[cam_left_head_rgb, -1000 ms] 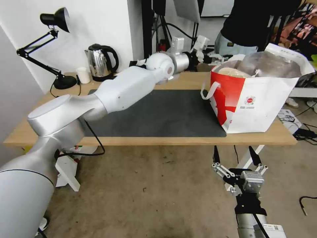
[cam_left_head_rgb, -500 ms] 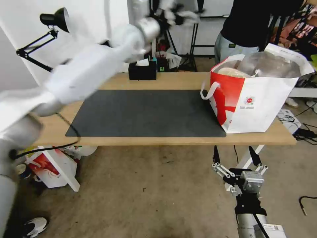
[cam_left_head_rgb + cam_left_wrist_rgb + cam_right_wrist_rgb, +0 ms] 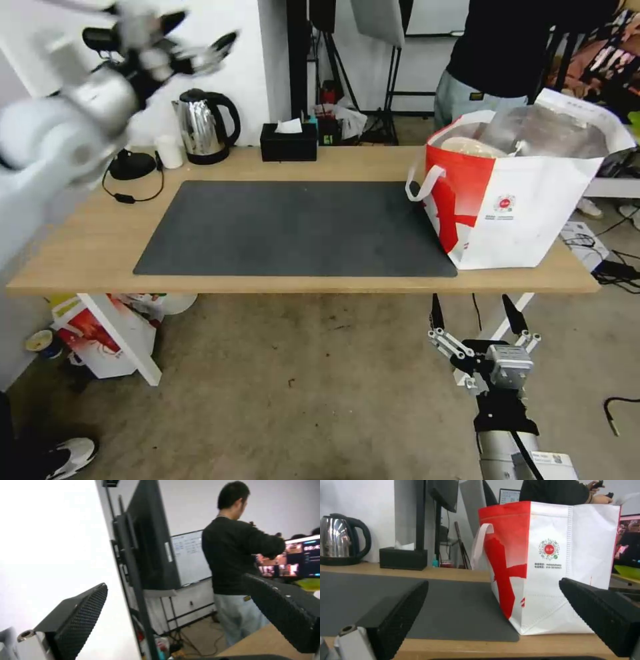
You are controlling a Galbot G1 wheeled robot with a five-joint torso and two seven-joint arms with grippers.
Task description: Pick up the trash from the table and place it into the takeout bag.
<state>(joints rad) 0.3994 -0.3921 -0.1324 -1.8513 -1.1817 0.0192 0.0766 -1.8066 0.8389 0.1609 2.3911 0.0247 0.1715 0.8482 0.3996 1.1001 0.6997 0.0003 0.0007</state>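
Left gripper: the left gripper [image 3: 193, 50] hangs high above the table's far left corner, over the lamp and kettle [image 3: 203, 127]; its fingers [image 3: 78, 620] stand wide apart with nothing between them.
Right gripper: the right gripper [image 3: 477, 327] is parked a little above table height, in front of the table's near edge at the right end, fingers spread and empty, facing the takeout bag [image 3: 553, 565].
Takeout bag: the takeout bag [image 3: 517, 193] stands upright at the table's right end, its near-left corner on the dark mat [image 3: 293, 227], mouth open and foil lining showing.
Trash: a pale round shape, probably the beige bowl [image 3: 470, 145], sits just inside the bag's top; the other items are hidden, likely deeper in the bag.
Table: the table [image 3: 87, 247] and its mat bear no trash; the job looks finished or nearly so.
Risk, left arm: it appears blurred, so probably moving fast; a low sweep near the far left corner could knock the kettle, the small white cup [image 3: 168, 152] or the lamp.
Risk, bag: it stands close to the right edge, so a nudge from a rising right arm could tip it or push it off.
Risk, bowl: it rides high in the bag and may slide out if the bag tilts.
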